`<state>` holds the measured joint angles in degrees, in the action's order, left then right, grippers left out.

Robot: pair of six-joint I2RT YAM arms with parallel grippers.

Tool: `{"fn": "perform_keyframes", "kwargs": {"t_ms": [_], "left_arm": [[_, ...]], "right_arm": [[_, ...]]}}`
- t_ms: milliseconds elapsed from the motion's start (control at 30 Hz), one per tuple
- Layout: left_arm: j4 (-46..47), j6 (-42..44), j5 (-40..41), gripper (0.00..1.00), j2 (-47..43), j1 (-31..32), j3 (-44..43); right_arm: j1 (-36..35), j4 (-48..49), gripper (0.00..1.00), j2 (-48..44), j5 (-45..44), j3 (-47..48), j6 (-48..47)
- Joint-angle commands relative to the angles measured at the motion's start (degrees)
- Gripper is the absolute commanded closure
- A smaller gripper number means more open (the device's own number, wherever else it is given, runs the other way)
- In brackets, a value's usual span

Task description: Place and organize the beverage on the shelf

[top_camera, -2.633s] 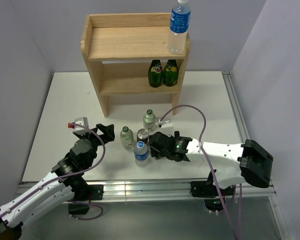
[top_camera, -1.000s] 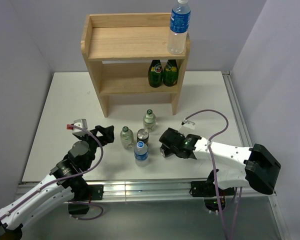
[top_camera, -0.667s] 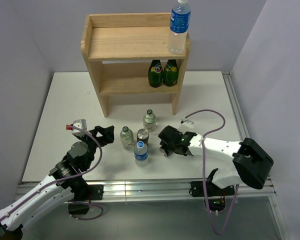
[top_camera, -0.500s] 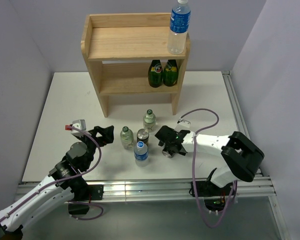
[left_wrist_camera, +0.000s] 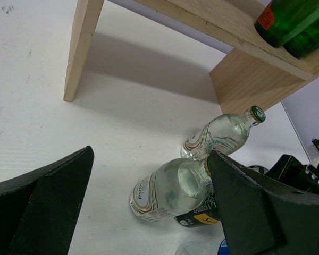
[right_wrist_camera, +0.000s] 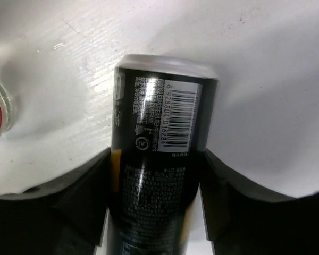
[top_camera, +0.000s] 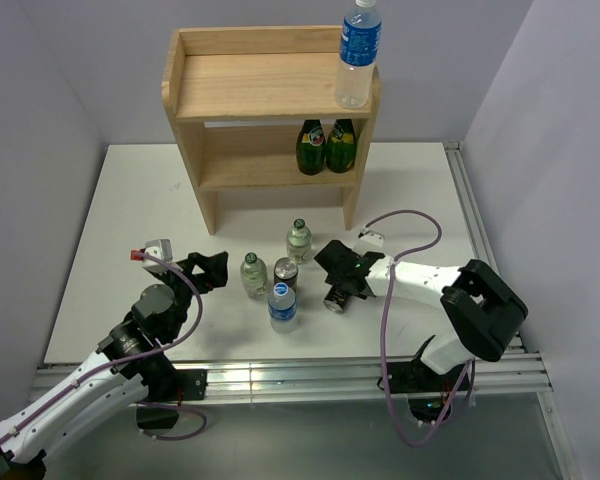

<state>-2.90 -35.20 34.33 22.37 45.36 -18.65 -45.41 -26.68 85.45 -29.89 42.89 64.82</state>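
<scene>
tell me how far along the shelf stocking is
Done: one water bottle on the shelf top, two green bottles on the lower tier. In hand: the right gripper grips a dark can. Left on the table: two clear glass bottles, another can, a second water bottle.

Both arms are built of smooth white shell sections joined by rounded black joints. The left arm (top_camera: 75,395) fills the lower left of the overhead frame. The right arm (top_camera: 420,283), at lower right, has a big boxy black joint housing (top_camera: 485,312). A thin mauve cable (top_camera: 405,215) loops along each arm. The base blocks (top_camera: 412,378) at the bottom are black. A small white block with a red tip (top_camera: 152,250) sits near the left gripper (top_camera: 210,268). In the wrist frames the fingers (left_wrist_camera: 40,210) are matte black wedges.
</scene>
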Motion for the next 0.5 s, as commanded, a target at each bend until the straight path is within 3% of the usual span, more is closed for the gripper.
{"fn": "perform_keyframes", "kwargs": {"t_ms": [0, 67, 233, 267, 300, 467], "left_arm": [[0.5, -0.3, -0.4, 0.03, 0.1, 0.2, 0.0], [0.4, -0.3, -0.4, 0.03, 0.1, 0.2, -0.1], [0.1, -0.6, 0.0, 0.03, -0.1, 0.3, -0.1], [0.1, -0.5, 0.1, 0.03, -0.3, 0.3, 0.0], [0.1, -0.5, 0.2, 0.03, -0.1, 0.2, 0.0], [0.6, -0.3, 0.7, 0.03, 1.1, 0.3, -0.1]], "right_arm": [[1.5, 2.9, 0.43, -1.7, -0.4, -0.7, -1.8], [2.1, 3.6, 0.49, -0.6, 0.4, -0.9, -2.2], [2.2, 6.6, 0.75, 1.3, 3.6, -1.8, -3.0], [2.2, 7.2, 0.83, 1.6, 4.0, -2.0, -3.3], [2.2, 7.3, 0.99, 1.6, 4.3, -2.5, -3.2], [0.9, 5.9, 1.0, -4.8, 0.4, -2.8, -3.1]]}}
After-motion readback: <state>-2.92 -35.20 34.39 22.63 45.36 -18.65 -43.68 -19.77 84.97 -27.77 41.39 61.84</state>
